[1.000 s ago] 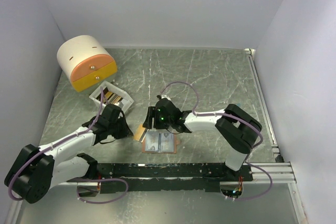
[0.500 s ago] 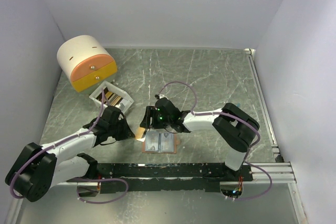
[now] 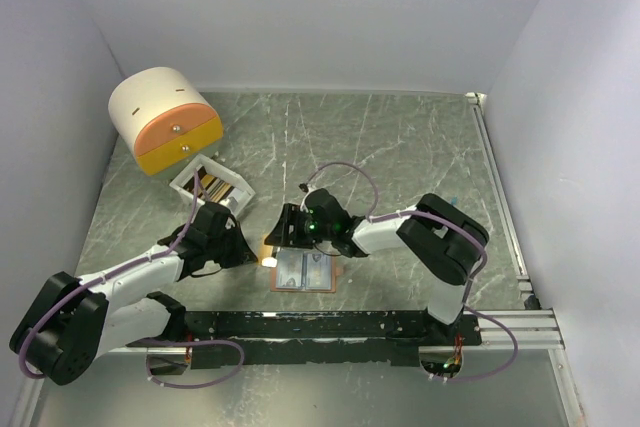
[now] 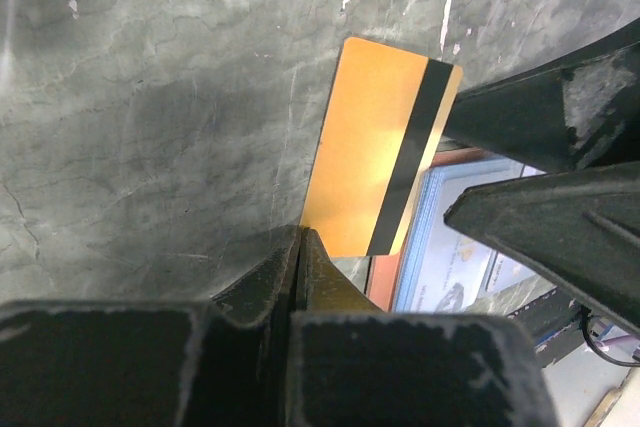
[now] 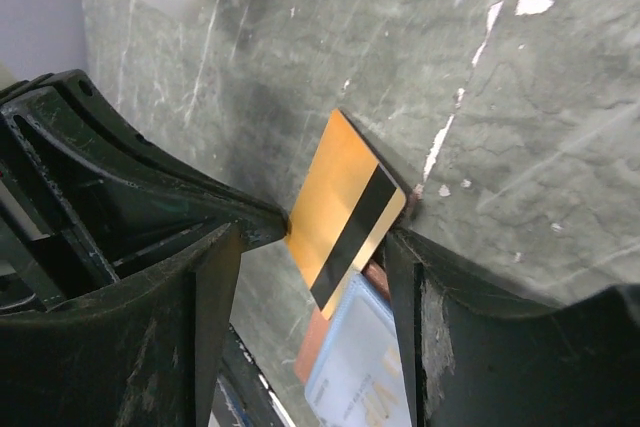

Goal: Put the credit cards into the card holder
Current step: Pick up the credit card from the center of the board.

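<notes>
At the front edge of the surface [image 3: 400, 147] the card holder [image 3: 302, 271] lay open. Just beyond, the left hand [image 4: 300, 243] pinched an orange credit card [image 4: 380, 137] by its corner. The right hand [image 5: 340, 232], fingers spread, had closed in to straddle it, likely for a handover. Wrist views alone showed its black stripe [image 4: 405, 162]; overhead and the right wrist view showed the white box [image 3: 213, 185] beyond.

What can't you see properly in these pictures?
The holder: in the left wrist view the right gripper covers much of its inside; from the top it is too small.
The card: both wrist views show only its striped side.
The box: what's inside is too small from the top, and the right wrist view's top edge cuts it off.
</notes>
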Motion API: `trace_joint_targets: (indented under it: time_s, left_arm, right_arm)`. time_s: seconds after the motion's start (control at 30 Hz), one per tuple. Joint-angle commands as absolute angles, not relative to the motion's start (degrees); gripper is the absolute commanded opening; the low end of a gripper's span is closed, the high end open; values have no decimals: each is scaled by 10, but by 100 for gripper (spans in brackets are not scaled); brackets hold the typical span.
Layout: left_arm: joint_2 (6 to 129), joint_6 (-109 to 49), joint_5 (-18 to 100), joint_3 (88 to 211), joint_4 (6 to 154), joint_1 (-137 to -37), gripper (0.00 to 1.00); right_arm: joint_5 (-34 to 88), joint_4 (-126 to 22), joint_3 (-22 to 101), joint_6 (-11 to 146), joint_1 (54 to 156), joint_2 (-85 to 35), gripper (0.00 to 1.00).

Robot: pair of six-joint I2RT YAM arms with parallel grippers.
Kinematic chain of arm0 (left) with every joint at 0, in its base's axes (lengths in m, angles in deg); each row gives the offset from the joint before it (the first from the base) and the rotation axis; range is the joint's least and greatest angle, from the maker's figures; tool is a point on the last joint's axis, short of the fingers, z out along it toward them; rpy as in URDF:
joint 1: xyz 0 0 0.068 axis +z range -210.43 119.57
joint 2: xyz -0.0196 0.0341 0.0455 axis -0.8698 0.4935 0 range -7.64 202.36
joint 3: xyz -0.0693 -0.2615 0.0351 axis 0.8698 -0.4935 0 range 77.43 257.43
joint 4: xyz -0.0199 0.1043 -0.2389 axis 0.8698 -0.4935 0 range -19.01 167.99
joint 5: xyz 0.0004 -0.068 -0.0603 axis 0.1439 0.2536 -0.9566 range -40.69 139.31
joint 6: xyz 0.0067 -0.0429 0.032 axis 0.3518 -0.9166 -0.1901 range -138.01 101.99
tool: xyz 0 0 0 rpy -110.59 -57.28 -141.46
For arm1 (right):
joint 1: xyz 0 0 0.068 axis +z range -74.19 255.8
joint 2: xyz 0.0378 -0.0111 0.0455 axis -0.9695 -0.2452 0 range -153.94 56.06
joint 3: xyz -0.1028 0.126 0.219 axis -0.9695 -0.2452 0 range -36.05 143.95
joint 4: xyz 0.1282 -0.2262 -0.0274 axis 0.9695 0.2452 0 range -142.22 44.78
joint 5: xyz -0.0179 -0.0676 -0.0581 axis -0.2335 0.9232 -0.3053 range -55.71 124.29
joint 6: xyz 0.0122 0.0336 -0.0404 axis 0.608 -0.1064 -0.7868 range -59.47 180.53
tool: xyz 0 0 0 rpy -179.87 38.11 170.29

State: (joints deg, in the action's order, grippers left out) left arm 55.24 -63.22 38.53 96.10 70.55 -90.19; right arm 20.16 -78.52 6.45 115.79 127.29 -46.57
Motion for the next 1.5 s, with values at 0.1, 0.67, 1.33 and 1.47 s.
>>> trace_joint_targets:
  time_s: [0.1,0.67,1.33,1.47]
  left_arm:
    - [546,-614,380,950,706,-897,7]
    - [539,-618,370,927,731,-898,7]
    - [274,-707,344,1071,625,-898,55]
    - [230,-745,322,1079,653,-898,60]
  right_arm:
    - [148,-891,48,1199,1274,-501,57]
    - [158,-914,58,1221,1285,-540,21]
    - [174,-946,-58,1200,1263,-301,0]
    - [184,-955,-94,1211,1265,-207,0]
